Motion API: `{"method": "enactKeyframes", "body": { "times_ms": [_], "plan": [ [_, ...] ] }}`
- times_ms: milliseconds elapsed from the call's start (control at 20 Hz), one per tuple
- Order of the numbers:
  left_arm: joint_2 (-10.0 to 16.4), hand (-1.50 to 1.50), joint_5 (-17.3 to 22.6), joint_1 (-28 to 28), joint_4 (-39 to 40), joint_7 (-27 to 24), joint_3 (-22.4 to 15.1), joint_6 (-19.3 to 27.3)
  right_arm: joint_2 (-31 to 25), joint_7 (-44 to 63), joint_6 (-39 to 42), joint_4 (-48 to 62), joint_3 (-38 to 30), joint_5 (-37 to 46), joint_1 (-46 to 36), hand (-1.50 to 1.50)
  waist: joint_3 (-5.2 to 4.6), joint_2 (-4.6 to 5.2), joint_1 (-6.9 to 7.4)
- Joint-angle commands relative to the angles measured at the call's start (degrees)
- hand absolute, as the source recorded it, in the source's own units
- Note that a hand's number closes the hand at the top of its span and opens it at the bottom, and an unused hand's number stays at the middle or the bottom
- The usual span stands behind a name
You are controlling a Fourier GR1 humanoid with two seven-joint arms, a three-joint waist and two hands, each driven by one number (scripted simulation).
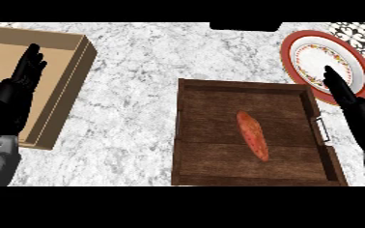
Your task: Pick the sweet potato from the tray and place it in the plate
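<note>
Sweet potato [253,135] lies in middle of tray [194,125], clear of walls. I judge it light, stiff, tapered, not slippery; I'd take it across thick middle. Right hand [342,89] fingers straight, empty, beside plate [289,53]. Left hand [25,77] open, resting at left edge.

So the counter [143,77] is a white and grey marble top, and three things sit right on it. There's a dark wooden tray [214,125] near the front, right of the middle, and a light tan box [57,53] with low walls over at the left edge. A red-rimmed plate [288,53] is at the back right, just beyond the tray's far corner
</note>
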Motion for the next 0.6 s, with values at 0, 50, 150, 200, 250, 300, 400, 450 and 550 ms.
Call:
{"method": "enactKeyframes", "body": {
  "times_ms": [0, 50, 150, 200, 250, 300, 400, 450, 550],
  "plan": [
    [-1.6, 0.0, 1.1, 0.2, 1.9, -1.3, 0.1, -1.2, 0.3, 1.7, 7.0, -1.2, 2.1, -3.6, -5.6, 1.5, 2.04, 1.35, -0.12],
    [-4.3, 0.0, 0.9, 0.9, 1.4, -0.9, -1.6, 0.4, 1.9, 0.2, 12.2, -1.0, 4.7, -6.9, -7.1, 1.5, 2.08, 1.62, 1.23],
    [-5.0, 0.0, 2.6, -0.3, 1.8, 0.7, -3.2, -2.0, 5.2, -1.4, 20.7, -1.6, 8.9, -12.8, -10.1, 1.5, 2.23, 2.58, 3.7],
    [-5.4, 0.0, 2.2, -0.6, 2.3, 0.7, -3.9, -2.0, 6.5, -2.4, 24.7, -2.0, 10.4, -15.6, -11.4, 1.5, 2.35, 3.16, 4.78],
    [-6.4, 0.0, 2.9, -0.4, 2.6, 0.9, -4.6, -2.5, 7.3, -3.0, 28.6, -2.3, 11.4, -18.6, -12.3, 1.5, 2.39, 3.58, 5.52],
    [-6.4, 0.0, 3.8, 0.9, 3.2, 2.3, -4.9, -3.4, -6.4, -9.5, 19.9, -8.4, 8.3, 3.9, -19.2, 1.5, 1.38, 0.76, 4.61],
    [-9.3, 0.0, 4.8, 0.0, 5.6, 2.3, -5.9, -3.6, 5.7, -16.3, 20.9, 6.8, 7.0, -6.6, -16.3, -1.5, 2.37, 3.05, 2.57],
    [-8.4, 0.0, 4.9, 0.5, 5.2, 1.7, -4.9, -3.5, 7.0, -16.5, 23.7, 7.7, 3.8, -14.7, -13.4, -1.5, 2.5, 3.21, 2.21],
    [-9.8, 0.0, 3.9, -0.4, 6.4, 2.8, -6.2, -2.7, 7.3, -20.5, 31.6, 12.9, 5.4, -16.6, -14.6, -1.5, 2.45, 2.99, 1.97]
  ]
}}
